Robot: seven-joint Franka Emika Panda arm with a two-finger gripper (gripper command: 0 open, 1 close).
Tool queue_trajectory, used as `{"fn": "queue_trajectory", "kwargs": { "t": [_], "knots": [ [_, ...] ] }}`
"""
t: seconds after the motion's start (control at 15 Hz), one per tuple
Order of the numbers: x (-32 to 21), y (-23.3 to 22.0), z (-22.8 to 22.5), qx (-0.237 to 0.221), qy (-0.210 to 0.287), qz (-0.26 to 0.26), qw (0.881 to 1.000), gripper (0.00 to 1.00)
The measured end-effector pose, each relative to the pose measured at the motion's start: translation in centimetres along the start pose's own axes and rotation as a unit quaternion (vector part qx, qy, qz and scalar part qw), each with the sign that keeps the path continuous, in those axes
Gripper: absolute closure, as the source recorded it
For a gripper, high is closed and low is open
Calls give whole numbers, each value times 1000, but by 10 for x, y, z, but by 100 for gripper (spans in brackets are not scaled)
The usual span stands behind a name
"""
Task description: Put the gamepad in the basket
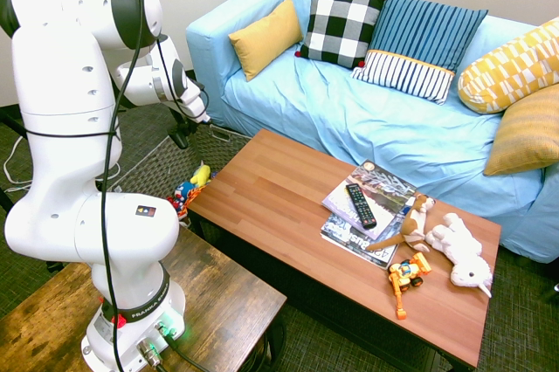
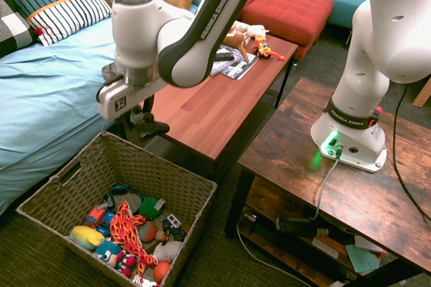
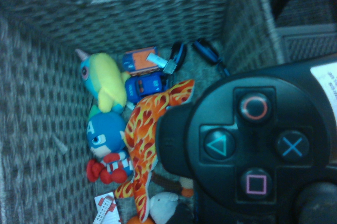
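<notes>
The black gamepad (image 2: 149, 127) hangs in the air just above the far rim of the basket (image 2: 64, 182), off the end of the low table. My gripper (image 2: 140, 113) is shut on it from above. The basket is large, grey and woven, and stands on the floor between the sofa and the table. In the wrist view the gamepad (image 3: 253, 150) fills the lower right, its four symbol buttons facing the camera, with the inside of the basket (image 3: 47, 129) below it. In the first exterior view the basket (image 1: 162, 167) is partly hidden behind my arm.
Several toys lie in the basket, among them an orange flame-patterned plush (image 2: 124, 230) and a yellow one (image 2: 86, 236). The low wooden table (image 2: 202, 112) carries magazines, a long remote (image 1: 360, 204), plush animals and a toy digger (image 1: 406, 276). The blue sofa (image 1: 376, 119) stands behind.
</notes>
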State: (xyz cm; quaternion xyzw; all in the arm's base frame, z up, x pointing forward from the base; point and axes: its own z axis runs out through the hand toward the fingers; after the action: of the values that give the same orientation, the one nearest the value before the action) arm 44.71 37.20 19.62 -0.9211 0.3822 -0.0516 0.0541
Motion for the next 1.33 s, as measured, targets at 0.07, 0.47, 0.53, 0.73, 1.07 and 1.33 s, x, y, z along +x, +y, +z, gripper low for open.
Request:
{"fn": "queue_trajectory", "kwargs": {
  "t": [0.07,0.47,0.53,0.73,1.07,1.33],
  "knots": [
    [-14,-7,22,-8,-5,-8,1000,100],
    [-51,-12,129,-54,-29,-17,998,100],
    [-52,-11,141,-59,-31,-15,998,100],
    [-44,-17,144,-53,-38,-10,998,0],
    [-41,-18,143,-52,-43,-7,998,0],
    [-36,-18,143,-52,-43,-12,998,0]
  ]
}}
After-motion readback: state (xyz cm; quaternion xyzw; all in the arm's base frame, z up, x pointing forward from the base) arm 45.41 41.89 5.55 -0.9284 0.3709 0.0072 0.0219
